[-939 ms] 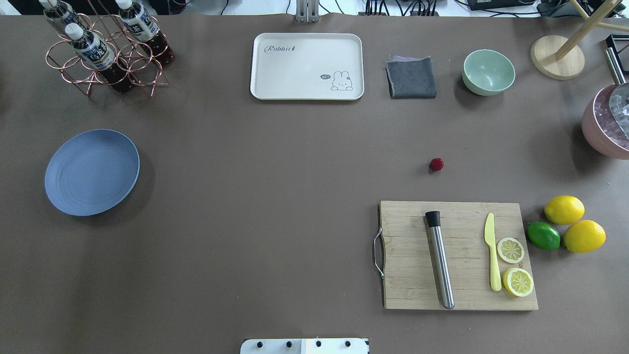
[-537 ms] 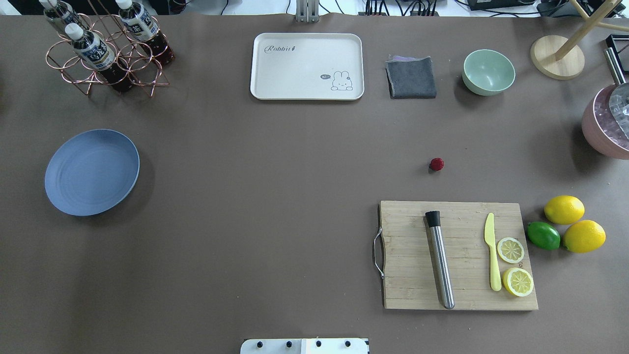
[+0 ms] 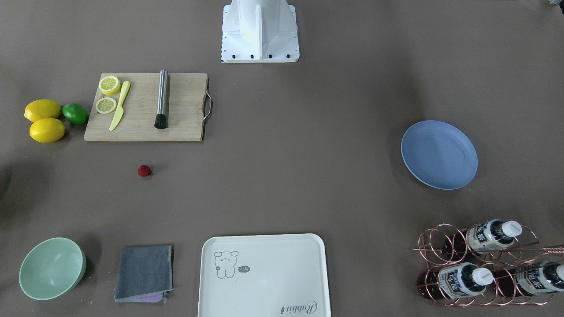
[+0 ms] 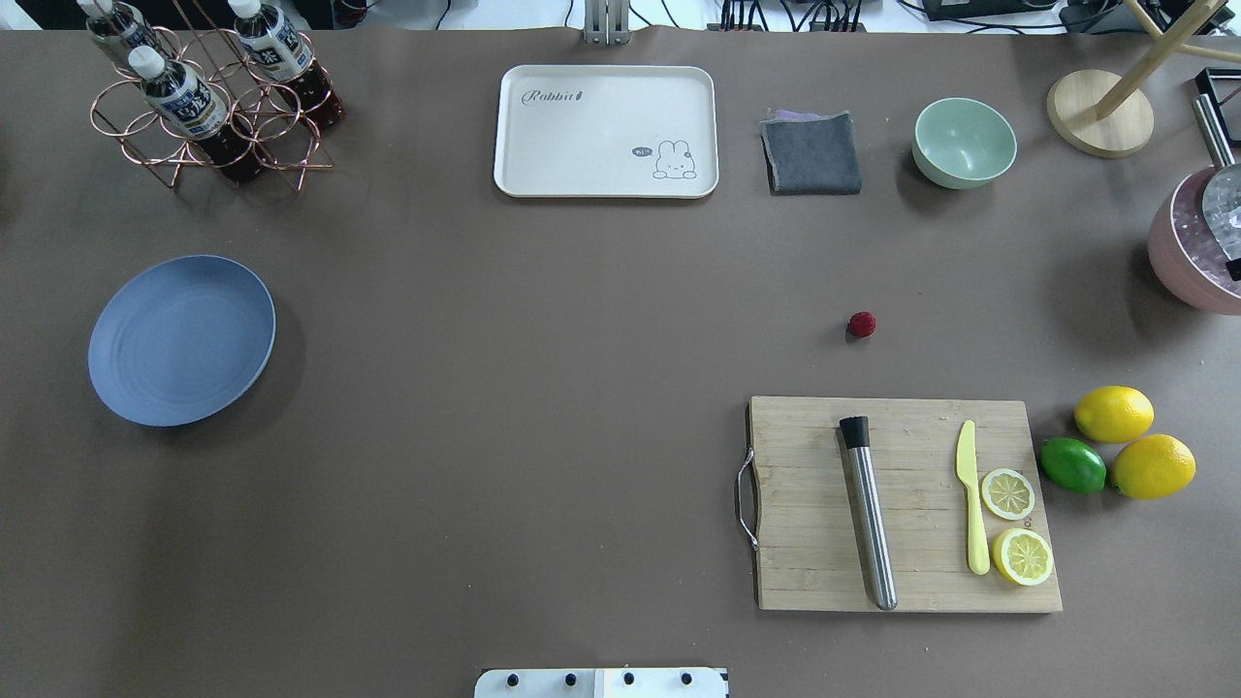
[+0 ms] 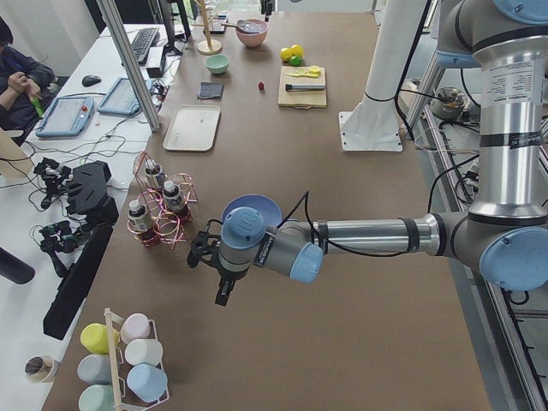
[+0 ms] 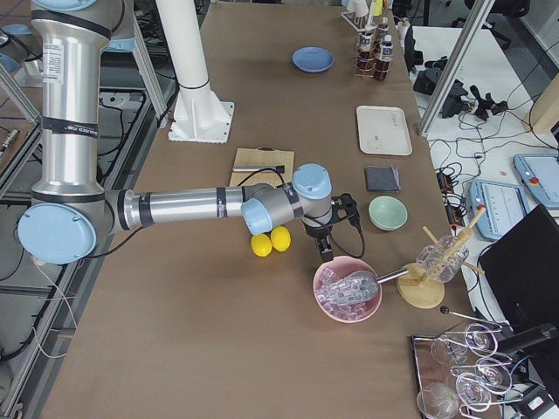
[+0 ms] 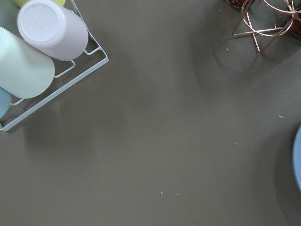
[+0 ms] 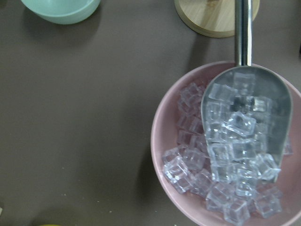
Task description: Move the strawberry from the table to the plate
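The strawberry (image 4: pixel 862 324) (image 3: pixel 144 171) (image 5: pixel 260 86) is a tiny deep-red berry lying on the table (image 4: pixel 543 388), just beyond the cutting board. The blue plate (image 4: pixel 181 339) (image 3: pixel 439 154) (image 6: pixel 312 59) sits far off on the table's left side with nothing on it. In the exterior left view my left gripper (image 5: pixel 223 294) hangs over bare table near the plate. My right gripper (image 6: pixel 325 253) hovers at the rim of the pink ice bowl, far from the berry. Both grippers are open.
A cutting board (image 4: pixel 906 504) carries a metal muddler, a yellow knife and lemon slices, with lemons (image 4: pixel 1115 414) and a lime beside it. A cream tray (image 4: pixel 606 131), grey cloth (image 4: pixel 811 153), green bowl (image 4: pixel 964 142), bottle rack (image 4: pixel 208 107) and pink ice bowl (image 8: pixel 164 141) stand around.
A small dark tip has come into the overhead view at the right edge, over the ice bowl. The strawberry, the plate and everything else have not moved.
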`<state>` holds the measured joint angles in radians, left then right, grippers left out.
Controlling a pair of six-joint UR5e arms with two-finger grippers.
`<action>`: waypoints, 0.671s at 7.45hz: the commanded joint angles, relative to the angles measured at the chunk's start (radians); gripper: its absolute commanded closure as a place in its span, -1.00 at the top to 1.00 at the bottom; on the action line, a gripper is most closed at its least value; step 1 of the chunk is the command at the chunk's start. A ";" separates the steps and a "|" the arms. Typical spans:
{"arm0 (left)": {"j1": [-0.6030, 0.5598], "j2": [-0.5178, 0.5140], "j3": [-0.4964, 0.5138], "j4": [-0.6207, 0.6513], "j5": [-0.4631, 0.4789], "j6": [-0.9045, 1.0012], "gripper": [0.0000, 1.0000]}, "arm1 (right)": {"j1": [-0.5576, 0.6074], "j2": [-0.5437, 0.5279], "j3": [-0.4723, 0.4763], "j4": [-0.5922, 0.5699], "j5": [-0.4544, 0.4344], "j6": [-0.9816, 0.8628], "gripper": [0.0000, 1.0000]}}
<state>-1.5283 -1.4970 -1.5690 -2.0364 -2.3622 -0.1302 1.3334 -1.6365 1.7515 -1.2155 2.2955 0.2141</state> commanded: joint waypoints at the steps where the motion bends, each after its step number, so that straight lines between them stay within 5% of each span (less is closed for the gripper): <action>1: 0.129 -0.017 0.065 -0.156 0.003 -0.226 0.95 | -0.124 0.075 0.009 0.005 -0.030 0.222 0.99; 5: 0.314 -0.081 0.185 -0.405 0.003 -0.491 0.94 | -0.246 0.126 0.011 0.039 -0.114 0.341 1.00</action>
<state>-1.2815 -1.5554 -1.4029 -2.3859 -2.3593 -0.5467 1.1076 -1.5165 1.7622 -1.1952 2.1895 0.5445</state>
